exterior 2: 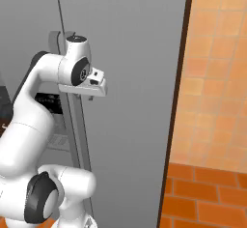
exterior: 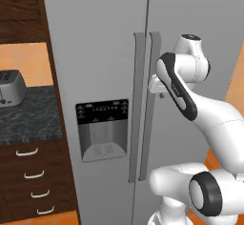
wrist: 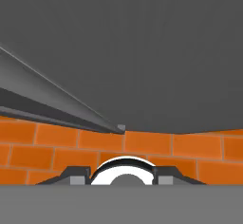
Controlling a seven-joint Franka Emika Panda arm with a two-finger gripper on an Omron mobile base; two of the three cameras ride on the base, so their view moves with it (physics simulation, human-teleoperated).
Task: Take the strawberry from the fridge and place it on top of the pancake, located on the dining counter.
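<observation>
The fridge (exterior: 105, 52) is shut, so the strawberry can't be seen; the gripper (exterior 2: 91, 89) beside the right door handle (exterior: 151, 105) has fingers hidden, state unclear, and may slip off without hooking it

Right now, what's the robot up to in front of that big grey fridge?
The white arm is reaching up to the fridge, whose two doors are both shut. Its gripper sits beside the right door's long vertical handle, near the handle's upper part; whether the gripper is already closed on it cannot be told. The hand view looks down along the door towards the orange tiled floor. To the left, a toaster stands on the black-speckled worktop.
</observation>
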